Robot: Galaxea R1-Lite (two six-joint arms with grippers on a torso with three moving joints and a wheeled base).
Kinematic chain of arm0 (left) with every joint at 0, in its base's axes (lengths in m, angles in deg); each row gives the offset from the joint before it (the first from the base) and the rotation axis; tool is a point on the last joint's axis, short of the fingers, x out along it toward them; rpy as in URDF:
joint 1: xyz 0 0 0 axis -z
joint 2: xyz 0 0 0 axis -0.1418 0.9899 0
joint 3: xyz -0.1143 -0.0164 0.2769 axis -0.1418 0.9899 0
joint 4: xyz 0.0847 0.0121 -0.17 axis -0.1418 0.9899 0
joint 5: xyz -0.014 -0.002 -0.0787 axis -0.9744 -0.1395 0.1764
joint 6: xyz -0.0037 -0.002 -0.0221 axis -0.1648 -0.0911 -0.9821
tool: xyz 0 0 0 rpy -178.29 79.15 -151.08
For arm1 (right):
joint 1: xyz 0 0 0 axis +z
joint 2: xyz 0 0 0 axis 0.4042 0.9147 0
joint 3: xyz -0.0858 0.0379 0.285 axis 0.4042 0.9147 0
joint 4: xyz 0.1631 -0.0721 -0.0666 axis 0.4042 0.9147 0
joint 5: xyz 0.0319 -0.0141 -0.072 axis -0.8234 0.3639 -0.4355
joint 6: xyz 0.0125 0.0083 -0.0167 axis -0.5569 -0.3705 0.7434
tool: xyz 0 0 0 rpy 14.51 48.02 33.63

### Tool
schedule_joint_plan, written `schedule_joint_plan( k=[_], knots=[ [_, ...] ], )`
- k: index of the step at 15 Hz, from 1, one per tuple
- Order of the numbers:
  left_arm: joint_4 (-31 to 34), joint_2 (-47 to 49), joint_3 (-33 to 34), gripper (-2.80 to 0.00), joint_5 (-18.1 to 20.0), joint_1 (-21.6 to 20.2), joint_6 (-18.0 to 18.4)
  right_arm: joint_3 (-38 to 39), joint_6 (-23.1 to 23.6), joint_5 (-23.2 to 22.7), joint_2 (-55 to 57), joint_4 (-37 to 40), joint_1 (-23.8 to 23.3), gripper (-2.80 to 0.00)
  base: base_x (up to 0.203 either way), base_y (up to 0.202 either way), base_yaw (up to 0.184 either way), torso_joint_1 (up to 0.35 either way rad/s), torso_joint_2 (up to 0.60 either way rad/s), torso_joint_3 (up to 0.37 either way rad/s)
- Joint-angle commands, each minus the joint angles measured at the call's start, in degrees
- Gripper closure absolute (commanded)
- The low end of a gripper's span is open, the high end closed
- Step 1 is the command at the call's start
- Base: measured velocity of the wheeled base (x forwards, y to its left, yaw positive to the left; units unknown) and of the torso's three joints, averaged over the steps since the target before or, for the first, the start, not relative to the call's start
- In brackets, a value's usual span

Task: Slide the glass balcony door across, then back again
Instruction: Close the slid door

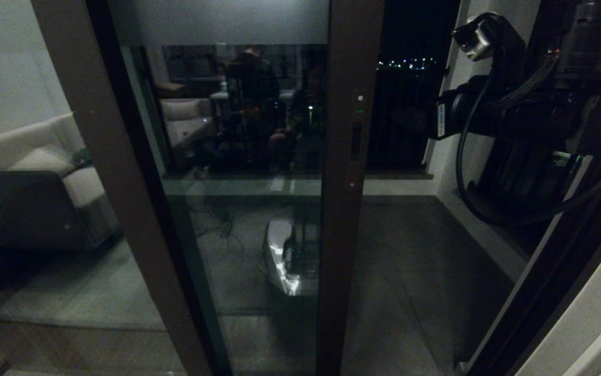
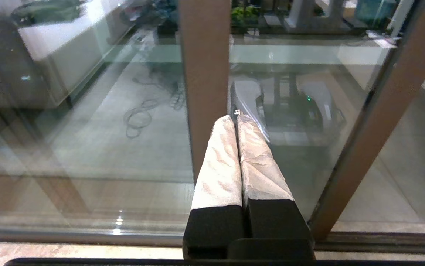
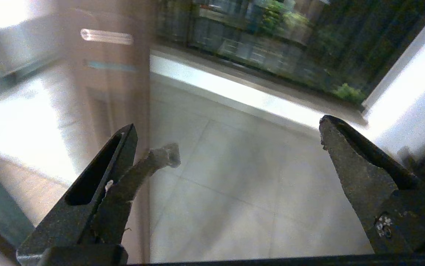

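Observation:
The glass balcony door (image 1: 248,156) stands partly slid to the left. Its dark brown stile (image 1: 350,209) carries a slim recessed handle (image 1: 356,139), and a frosted band crosses the top. My right arm (image 1: 488,115) is raised in the gap right of the stile. In the right wrist view my right gripper (image 3: 227,136) is open and holds nothing, with the door's stile (image 3: 112,92) just beside one finger. My left gripper (image 2: 236,120) is shut and empty, its white-wrapped fingers pointing low at the glass between a brown upright (image 2: 205,74) and the door's stile (image 2: 378,111).
The unmoving brown-framed pane (image 1: 44,209) on the left reflects a sofa. The balcony's tiled floor (image 1: 410,261) shows through the gap, with a black-barred window (image 1: 402,115) beyond. A white wall (image 1: 582,313) and dark door jamb (image 1: 541,292) close in the right side.

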Motion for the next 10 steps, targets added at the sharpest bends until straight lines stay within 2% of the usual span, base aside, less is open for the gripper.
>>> schedule_joint_plan(
  k=[1, 3, 7, 8, 10],
  knots=[
    [0.02, -0.01, 0.09, 0.0, -0.01, -0.01, -0.02, -0.08, 0.2, -0.1, -1.05, 2.28, -0.13, -2.8, 0.0, 0.0, 0.0, 0.0, 0.0, 0.0],
    [0.02, -0.01, 0.09, 0.0, -0.01, -0.01, -0.02, -3.47, -0.18, 0.28, -0.81, 7.13, -0.02, -2.8, 0.0, 0.0, 0.0, 0.0, 0.0, 0.0],
    [0.02, -0.01, 0.09, 0.0, -0.01, -0.01, -0.02, -13.67, -4.21, 2.23, 0.61, 24.19, 1.3, -2.8, 0.0, 0.0, 0.0, 0.0, 0.0, 0.0],
    [0.02, -0.01, 0.09, 0.0, -0.01, -0.01, -0.02, -16.64, -5.48, 3.72, 2.3, 26.94, 2.1, -2.8, 0.0, 0.0, 0.0, 0.0, 0.0, 0.0],
    [0.02, -0.01, 0.09, 0.0, -0.01, -0.01, -0.02, -20.09, -7.08, 10.52, 7.24, 28.78, 4.11, -2.8, 0.0, 0.0, 0.0, 0.0, 0.0, 0.0]
  ],
)
